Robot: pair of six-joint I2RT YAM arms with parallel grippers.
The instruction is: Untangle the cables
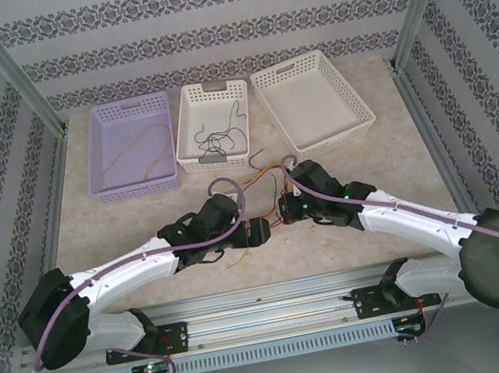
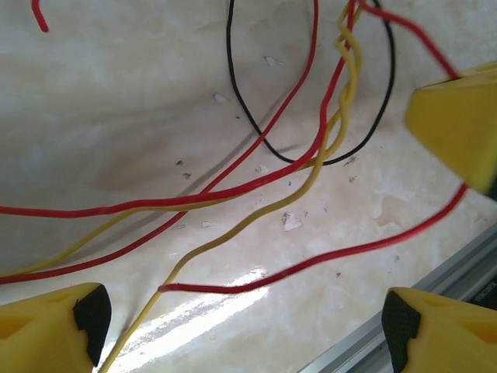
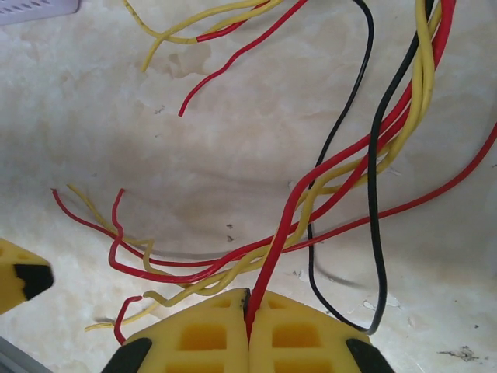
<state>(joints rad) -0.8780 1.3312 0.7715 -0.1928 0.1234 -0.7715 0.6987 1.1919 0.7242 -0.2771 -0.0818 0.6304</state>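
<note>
A tangle of thin red, yellow and black cables lies on the marble tabletop between the two grippers. In the right wrist view, my right gripper is shut on one red cable, which rises from the closed yellow fingers into the twisted bundle. A black cable loops beside it. My left gripper stands open, low over the table, with a red cable and a yellow cable lying across the gap between its fingers. The black loop lies farther off.
Three baskets stand at the back: a purple one holding a tan wire, a white middle one holding black wires, and a white right one. The right gripper's yellow finger is close on the right. A metal rail runs along the near edge.
</note>
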